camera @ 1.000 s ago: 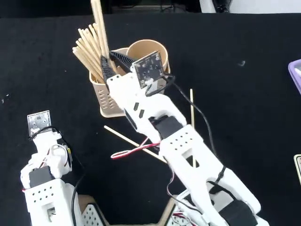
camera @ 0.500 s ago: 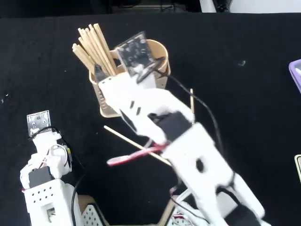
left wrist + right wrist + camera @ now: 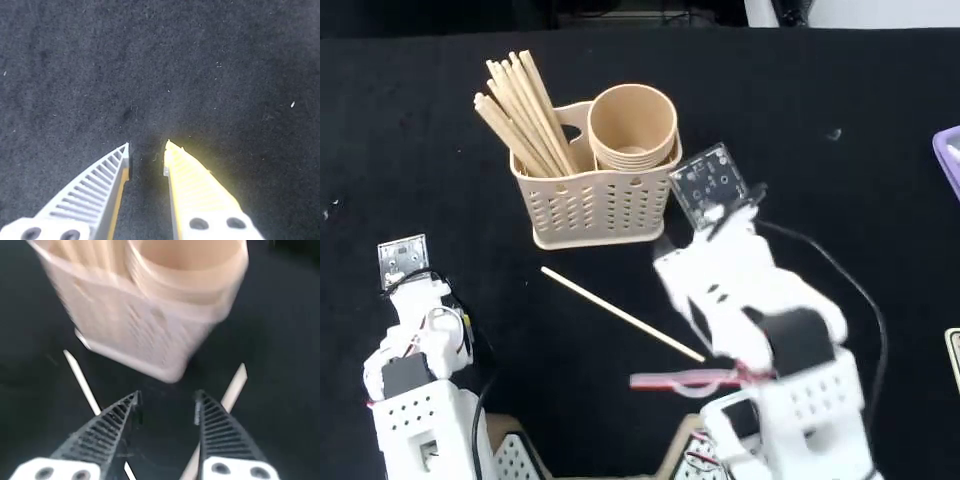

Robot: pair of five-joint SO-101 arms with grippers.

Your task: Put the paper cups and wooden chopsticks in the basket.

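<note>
A beige slotted basket [image 3: 595, 205] stands at the back of the black table. It holds a stack of paper cups [image 3: 632, 125] and a bundle of wooden chopsticks [image 3: 520, 110] leaning to the left. One loose chopstick [image 3: 620, 315] lies on the cloth in front of the basket. My right arm [image 3: 750, 300] is just right of that chopstick. In the right wrist view my right gripper [image 3: 167, 400] is open and empty, a little short of the basket [image 3: 145, 325], with a chopstick [image 3: 82, 382] on one side and another chopstick [image 3: 232, 387] on the other. My left gripper [image 3: 147, 147] hangs open over bare cloth.
My left arm [image 3: 415, 340] rests at the near left, well away from the basket. A purple object [image 3: 950, 155] shows at the right edge. Black cloth [image 3: 840, 130] covers the table, with free room right of the basket.
My right arm has let go of chopsticks into the basket and drawn back toward the near side, now covering the loose chopstick on the right. The left arm has not moved.
</note>
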